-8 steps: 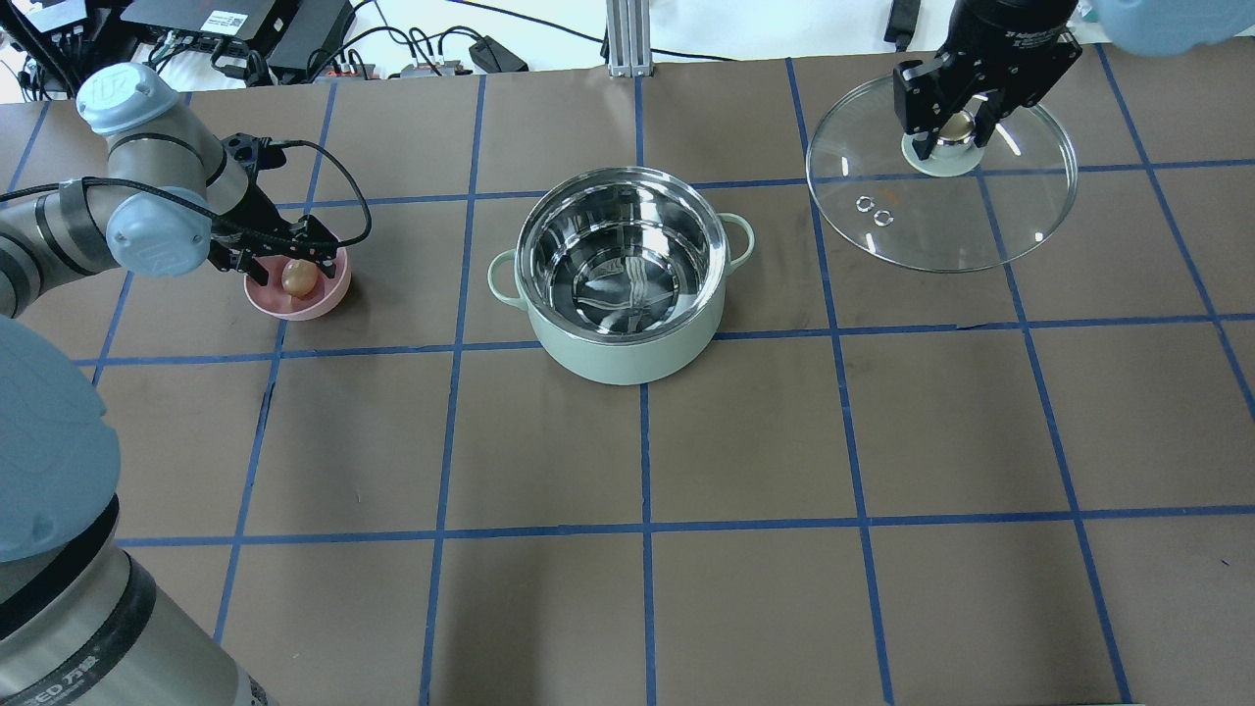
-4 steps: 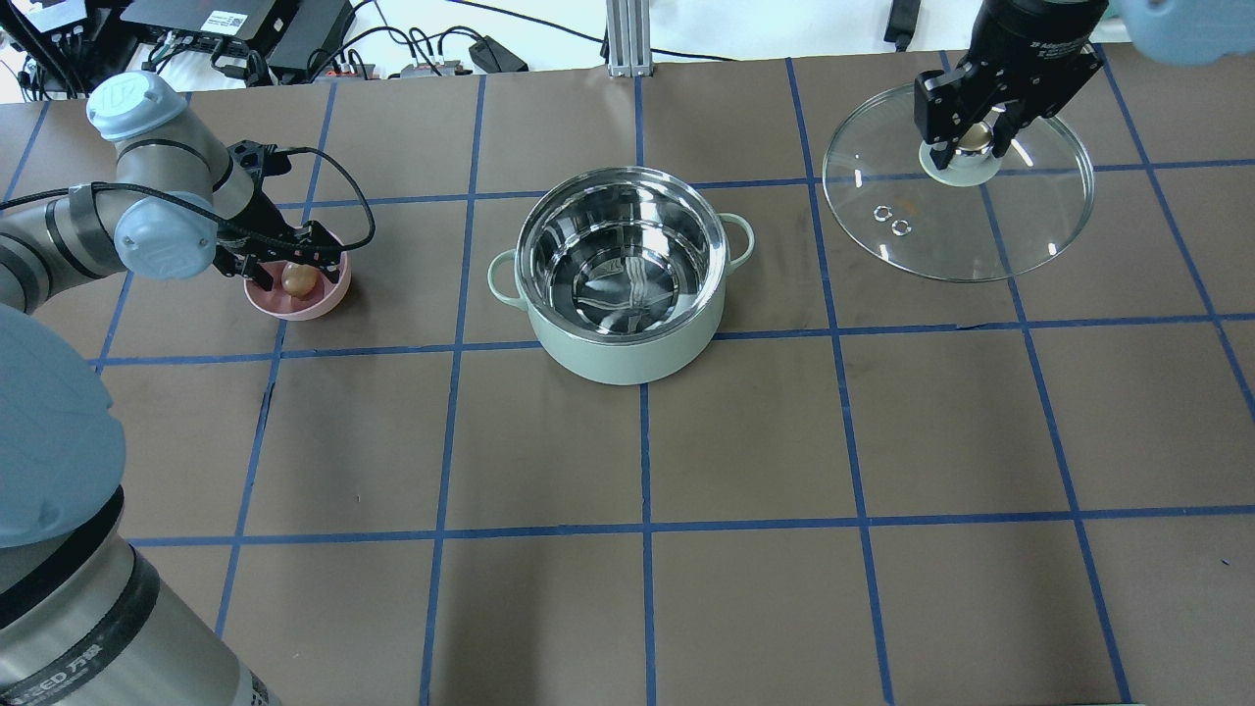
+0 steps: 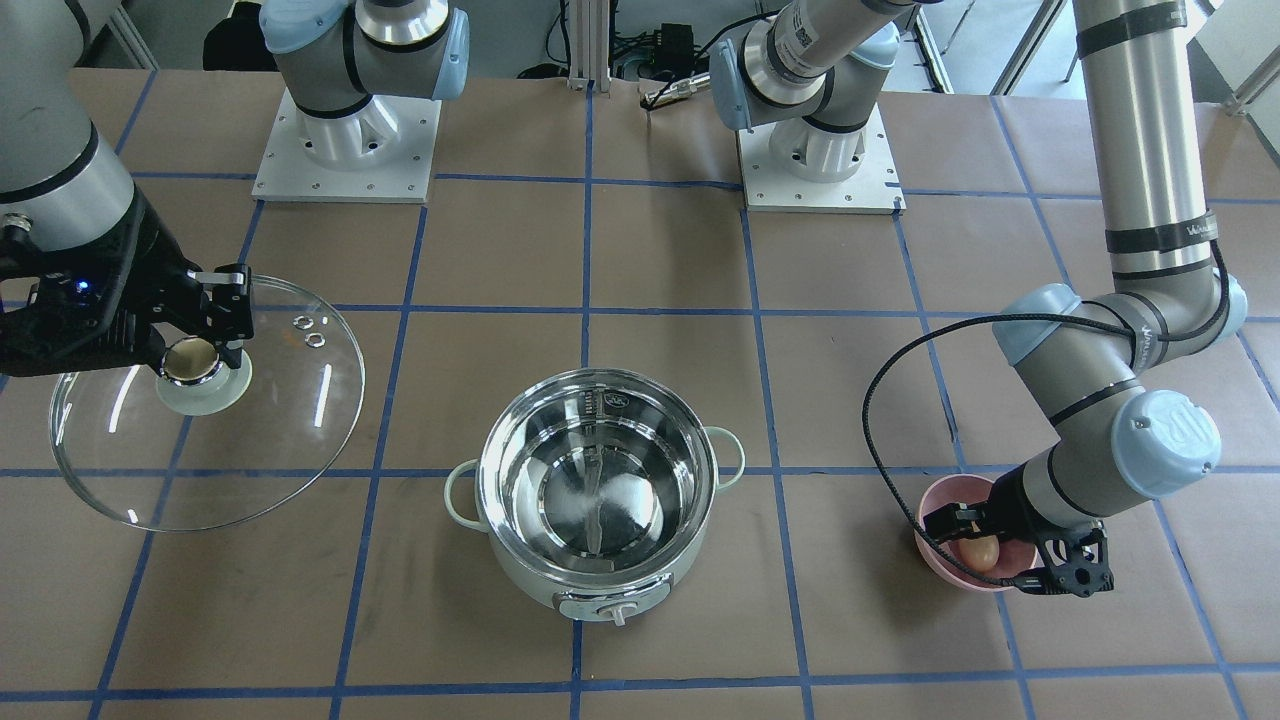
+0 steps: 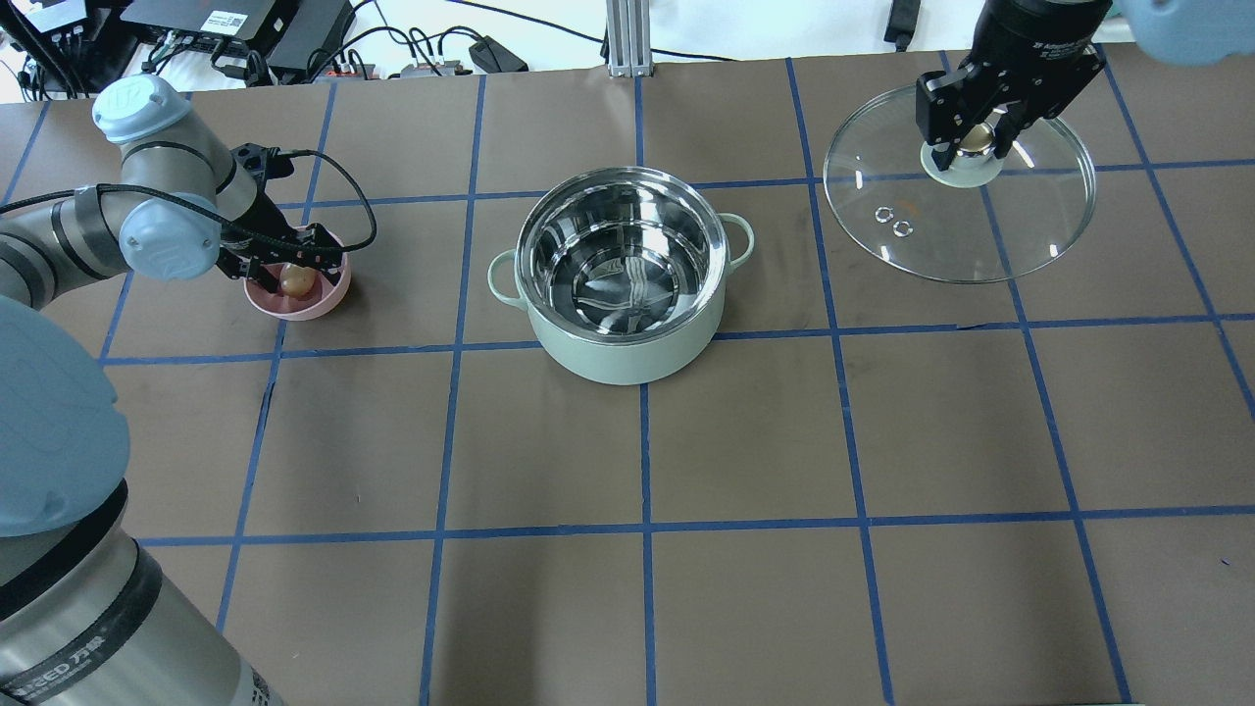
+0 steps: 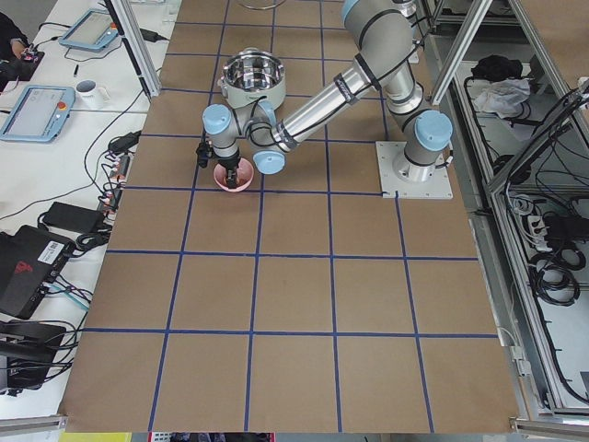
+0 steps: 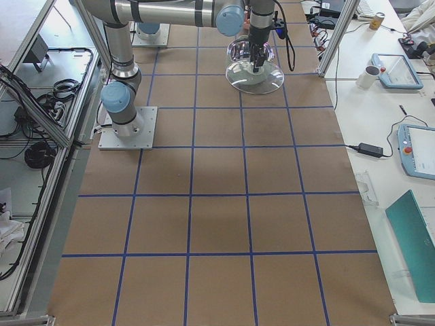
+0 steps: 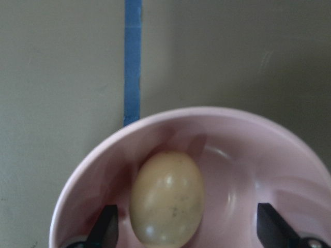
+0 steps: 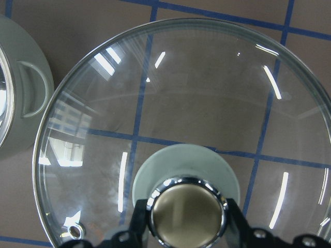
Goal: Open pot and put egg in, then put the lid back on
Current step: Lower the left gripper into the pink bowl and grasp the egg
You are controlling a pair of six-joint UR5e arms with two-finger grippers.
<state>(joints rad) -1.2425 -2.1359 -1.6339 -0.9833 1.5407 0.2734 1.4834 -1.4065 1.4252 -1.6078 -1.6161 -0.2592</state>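
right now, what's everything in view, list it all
pot: 1, mint green with steel inside, table centre, open and empty
lid: 1, clear glass with pale green knob base, off the pot, on the robot's right side
egg: 1, tan, in the bowl
bowl: 1, pink, on the robot's left of the pot
table: 1, brown with blue grid lines
cables: several, black, along the far edge
left gripper: 1, black, open, down in the bowl with a finger on each side of the egg
right gripper: 1, black, shut on the lid's knob
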